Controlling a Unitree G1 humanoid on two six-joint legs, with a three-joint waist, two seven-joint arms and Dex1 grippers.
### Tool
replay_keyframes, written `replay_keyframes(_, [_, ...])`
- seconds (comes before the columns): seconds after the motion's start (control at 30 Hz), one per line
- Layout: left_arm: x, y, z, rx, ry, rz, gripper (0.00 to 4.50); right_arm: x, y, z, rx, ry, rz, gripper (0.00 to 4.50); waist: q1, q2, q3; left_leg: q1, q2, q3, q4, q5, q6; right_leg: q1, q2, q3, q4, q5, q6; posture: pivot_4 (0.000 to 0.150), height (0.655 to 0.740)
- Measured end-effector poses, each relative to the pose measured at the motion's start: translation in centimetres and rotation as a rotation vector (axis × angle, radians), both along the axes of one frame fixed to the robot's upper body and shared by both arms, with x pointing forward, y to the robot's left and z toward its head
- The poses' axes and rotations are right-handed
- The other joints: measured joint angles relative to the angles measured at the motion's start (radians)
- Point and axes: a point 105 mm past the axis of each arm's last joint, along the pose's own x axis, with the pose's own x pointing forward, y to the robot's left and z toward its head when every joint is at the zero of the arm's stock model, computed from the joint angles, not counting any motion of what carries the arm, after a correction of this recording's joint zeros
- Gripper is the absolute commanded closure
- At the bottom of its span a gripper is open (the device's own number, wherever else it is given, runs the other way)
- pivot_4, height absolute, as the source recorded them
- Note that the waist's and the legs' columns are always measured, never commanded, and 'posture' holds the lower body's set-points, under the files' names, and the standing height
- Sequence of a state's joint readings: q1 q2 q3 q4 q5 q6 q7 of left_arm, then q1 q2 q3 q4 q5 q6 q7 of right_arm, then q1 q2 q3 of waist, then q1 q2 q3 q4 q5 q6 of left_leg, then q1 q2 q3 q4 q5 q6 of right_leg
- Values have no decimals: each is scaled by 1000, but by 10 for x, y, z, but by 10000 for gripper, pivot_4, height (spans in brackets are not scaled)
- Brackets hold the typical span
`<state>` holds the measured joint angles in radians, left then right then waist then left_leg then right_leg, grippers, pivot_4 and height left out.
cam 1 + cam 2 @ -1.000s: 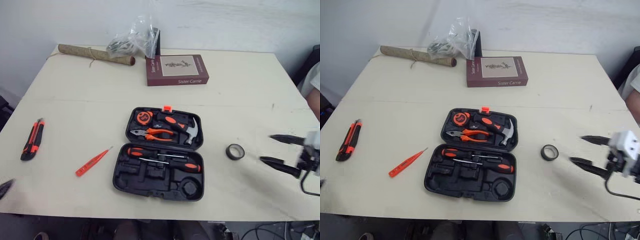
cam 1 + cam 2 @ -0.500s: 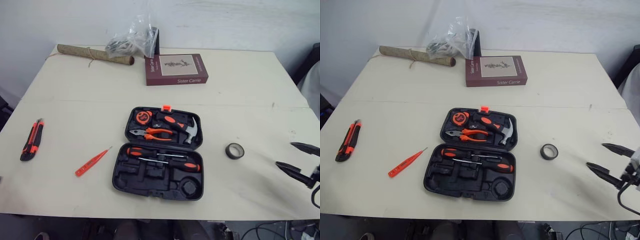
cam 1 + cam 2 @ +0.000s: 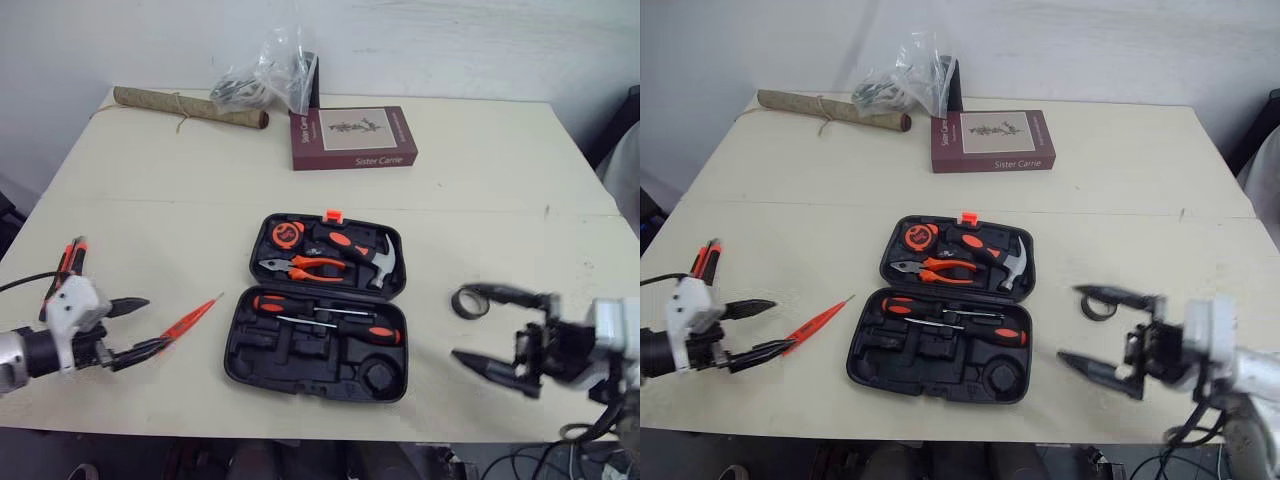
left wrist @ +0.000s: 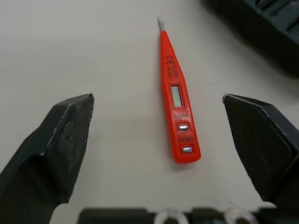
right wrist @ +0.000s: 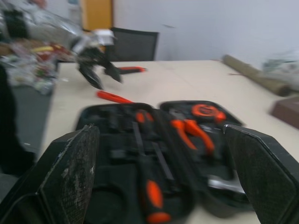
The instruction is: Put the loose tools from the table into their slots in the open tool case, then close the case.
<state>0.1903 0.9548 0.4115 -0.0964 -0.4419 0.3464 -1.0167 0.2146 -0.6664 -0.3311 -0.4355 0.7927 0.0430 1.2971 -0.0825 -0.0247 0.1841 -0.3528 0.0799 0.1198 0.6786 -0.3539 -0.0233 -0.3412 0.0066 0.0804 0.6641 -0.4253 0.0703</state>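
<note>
The black tool case (image 3: 320,305) lies open mid-table, with pliers, a hammer and a tape measure in the far half and screwdrivers in the near half. An orange tester pen (image 4: 177,109) lies loose left of the case. My left gripper (image 3: 155,323) is open, and its fingers (image 4: 70,135) straddle the pen's butt end without touching it. The orange-black utility knife (image 3: 66,262) lies further left, partly hidden behind that gripper. A black tape roll (image 3: 466,308) sits right of the case. My right gripper (image 3: 457,325) is open and faces the case, with its far finger over the roll.
A maroon boxed book (image 3: 352,138), a tied brown roll (image 3: 190,107) and a clear plastic bag (image 3: 265,80) stand along the table's far side. The table's front edge runs just below the case and both grippers.
My left gripper has come in from the left edge up to the tester pen. My right gripper has swung from the right edge in toward the tape roll and case.
</note>
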Motion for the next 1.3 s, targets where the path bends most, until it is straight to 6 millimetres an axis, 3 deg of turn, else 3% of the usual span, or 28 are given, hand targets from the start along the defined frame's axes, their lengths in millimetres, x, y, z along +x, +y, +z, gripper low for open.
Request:
replay_keyframes(0.13, [5, -5, -13, 6, 37, 1, 0, -8, 15, -3, 38, -23, 60, 418, 0, 0, 0, 0, 0, 0, 2, 0, 0, 0, 0, 0, 2, 0, 0, 1500, 7400])
replay_keyframes(0.33, [12, -8, -16, 5, 9, 19, 0, -6, 22, -4, 25, -58, 84, 418, 7, 0, 0, 1, 0, -1, 3, 0, 0, 0, -1, 0, 4, 0, 0, 1500, 7400])
replay_keyframes(0.63, [5, -10, -21, 0, 52, 27, 39688, 6, 14, -7, 9, -66, 57, 0, 6, 1, -1, 2, 0, 0, 3, 0, 0, 0, -1, 0, 5, 0, 0, 1500, 7400])
replay_keyframes(0.67, [5, -11, -21, -1, 50, 26, 41905, 6, 14, -7, 6, -68, 58, 0, 6, 2, -1, 2, 0, 0, 3, 0, 0, 0, -1, 0, 5, 0, 0, 1500, 7400])
replay_keyframes(0.9, [9, -13, -12, -19, -36, -27, 41873, 8, 13, -7, -3, -68, 38, 0, 10, 1, -1, 1, 0, 0, 4, 0, 0, 0, -1, -1, 5, 0, 0, 1500, 7400])
replay_keyframes(1.03, [20, -22, 37, -13, -219, -173, 41873, 9, 8, -6, -21, -77, 6, 0, 25, 0, -1, 1, 0, 0, 5, 0, 0, 0, -1, -1, 5, 0, 0, 1500, 7400])
replay_keyframes(1.1, [25, -40, 63, 28, -285, -298, 41873, 10, 2, -4, -46, -84, -9, 0, 32, 0, -1, 1, 0, 0, 5, 0, 0, 0, -1, -1, 5, 0, 0, 1500, 7400])
replay_keyframes(1.17, [25, -71, 78, 83, -302, -467, 41873, 11, -3, -7, -77, -75, -13, 0, 38, 0, -1, 1, -1, 0, 5, 0, 0, 1, -1, 0, 4, 0, 0, 1500, 7400])
replay_keyframes(1.3, [19, -115, 67, 170, -210, -712, 41873, 16, -10, -12, -88, -59, -38, 0, 29, 1, 0, 1, 0, 2, 5, 0, 0, -1, 1, 2, 6, 0, 0, 1500, 7400])
